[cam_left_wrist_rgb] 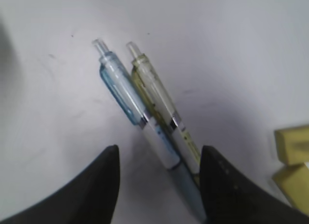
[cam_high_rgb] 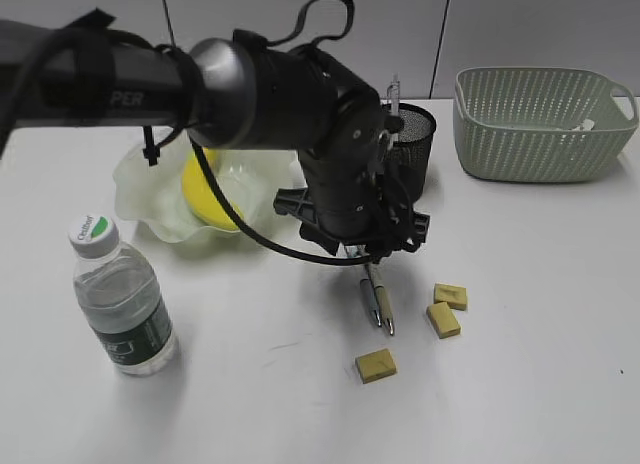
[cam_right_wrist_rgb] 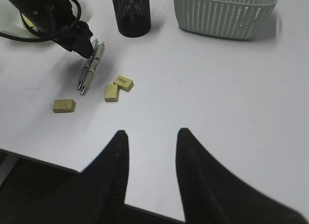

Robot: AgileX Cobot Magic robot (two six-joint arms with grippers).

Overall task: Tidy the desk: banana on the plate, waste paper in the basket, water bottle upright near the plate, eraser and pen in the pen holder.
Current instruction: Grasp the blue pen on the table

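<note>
Bottle (cam_high_rgb: 118, 306) closest to my exterior camera, upright on the desk (cam_high_rgb: 520, 334), front left, just in front of the plate (cam_high_rgb: 150, 199). Banana (cam_high_rgb: 205, 194) lies in the plate. Basket (cam_high_rgb: 540, 122) at the far right holds a white scrap, probably the waste paper (cam_high_rgb: 585, 126). Pen holder (cam_high_rgb: 412, 144) stands between plate and basket, something thin sticking up from it; I can't make out what.

Three yellow erasers (cam_high_rgb: 445, 320) loose on the desk, two right of the pens and one in front, all apart from them. Left arm's bulk hides part of the holder and plate from the exterior view.

Two pens (cam_left_wrist_rgb: 145, 101) lie side by side, touching, one bluish, one yellowish. Left pincer (cam_left_wrist_rgb: 159, 175) is low over them, jaws apart and straddling both barrels, not clamped.

Right pincer (cam_right_wrist_rgb: 149, 156) hangs near the desk's front edge, well away from everything, jaws part-open, nothing between them.
</note>
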